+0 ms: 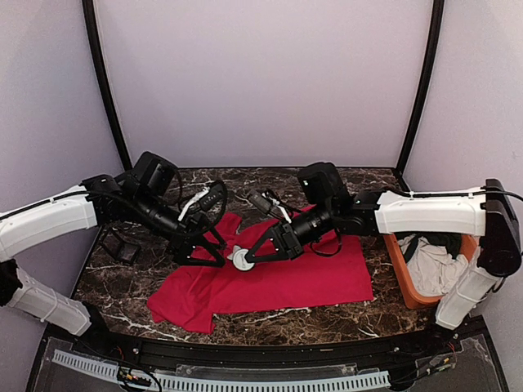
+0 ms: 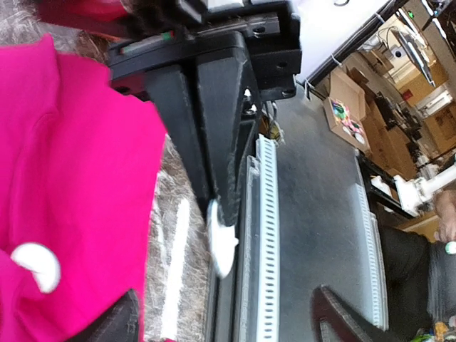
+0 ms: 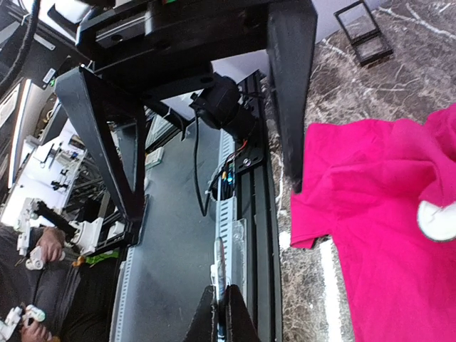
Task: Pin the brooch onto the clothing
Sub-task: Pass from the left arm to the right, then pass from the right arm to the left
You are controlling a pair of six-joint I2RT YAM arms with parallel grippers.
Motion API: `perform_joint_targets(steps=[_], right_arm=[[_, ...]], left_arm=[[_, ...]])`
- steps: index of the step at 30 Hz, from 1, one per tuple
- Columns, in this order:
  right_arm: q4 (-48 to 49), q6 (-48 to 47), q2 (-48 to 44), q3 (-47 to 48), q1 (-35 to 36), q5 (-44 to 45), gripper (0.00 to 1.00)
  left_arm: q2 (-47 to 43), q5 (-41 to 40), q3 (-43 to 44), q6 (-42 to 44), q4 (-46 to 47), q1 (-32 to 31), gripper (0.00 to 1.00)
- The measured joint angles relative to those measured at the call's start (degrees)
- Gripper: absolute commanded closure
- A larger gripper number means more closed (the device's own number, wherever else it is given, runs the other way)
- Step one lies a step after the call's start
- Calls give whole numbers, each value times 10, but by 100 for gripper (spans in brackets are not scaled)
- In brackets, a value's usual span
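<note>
The red T-shirt (image 1: 278,273) lies spread on the marble worktop (image 1: 327,318), with a round white brooch (image 1: 241,259) resting on the fabric near its upper left edge. The left gripper (image 2: 228,324) gapes wide beside it. The right gripper (image 3: 219,317) is pressed together, holding another round white disc.

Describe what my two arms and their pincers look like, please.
The left arm and right arm have boxy white shells on their long links, with black joints and wrists. Thin black cables loop near the wrists. The left pincer and right pincer are all black, with flat, tapering, triangular fingers. No markings are readable.
</note>
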Motion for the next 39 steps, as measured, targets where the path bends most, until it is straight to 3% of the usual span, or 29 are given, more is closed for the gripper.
perform_joint_targets(steps=[3,8,18,22,24,30,39], right_arm=[[25,-2,-36,-32,0,42,100],[120,10,-126,-135,0,143,100],[382,43,-221,-333,35,371,100],[449,51,-219,-353,55,418,100],[478,55,-217,-354,64,430,100],[535,71,-205,-356,70,444,100],[545,83,-193,-356,73,443,100]], left_arm=[[-51,-6,-48,-55,76,26,2],[-89,-24,-121,-151,234,34,1],[25,-1,-158,-301,486,1,4],[50,15,-156,-337,559,-7,31],[67,27,-150,-352,588,-8,39],[112,51,-138,-381,641,-13,51],[117,69,-137,-405,678,-14,75]])
